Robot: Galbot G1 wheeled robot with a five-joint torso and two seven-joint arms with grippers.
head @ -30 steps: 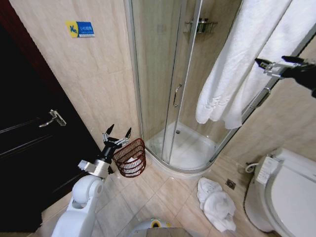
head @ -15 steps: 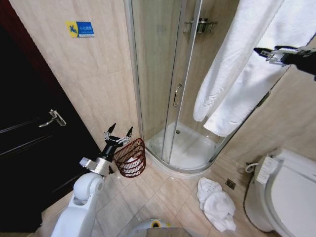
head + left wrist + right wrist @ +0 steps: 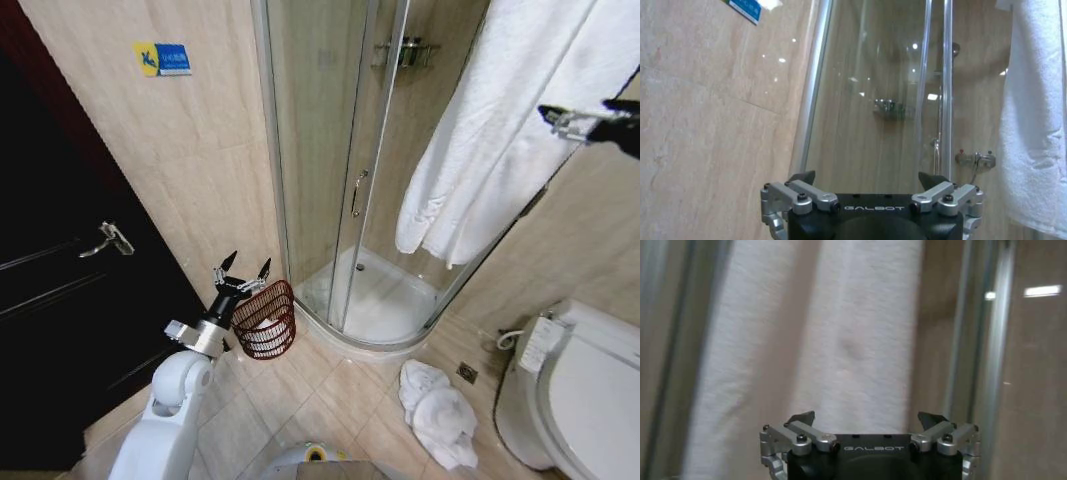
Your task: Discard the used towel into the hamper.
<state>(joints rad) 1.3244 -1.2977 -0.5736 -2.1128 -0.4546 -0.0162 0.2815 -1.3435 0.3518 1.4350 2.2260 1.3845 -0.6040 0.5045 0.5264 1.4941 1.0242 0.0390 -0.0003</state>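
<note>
Beige-tiled bathroom seen from above, described from left to right; a dark door [image 3: 60, 300] with a metal lever handle fills the left edge, and a small blue sign [image 3: 163, 59] is fixed high on the tiled wall beside it; low in front of that wall the left hand [image 3: 240, 272] points upward with its fingers spread wide and nothing between them, touching or just beside the rim of the hamper [image 3: 265, 320]; the hamper is a small dark reddish-brown open-weave basket standing on the floor tiles, with something pale inside it; next comes a glass corner shower cubicle [image 3: 345, 200] with a white tray; a long white towel [image 3: 500, 140] hangs over the cubicle's upper right, its long axis running steeply downward; more white towels [image 3: 438, 412] lie crumpled on the floor before the cubicle; at the far right the right hand [image 3: 580, 118] is raised high, just beside the hanging towel's right edge, fingers open wide and holding nothing; a white toilet [image 3: 580, 390] sits below it; the right hand is clearly the nearer to the towel, which lies just ahead of it in the wrist view, while the hamper sits well apart, low and far to the left.
</note>
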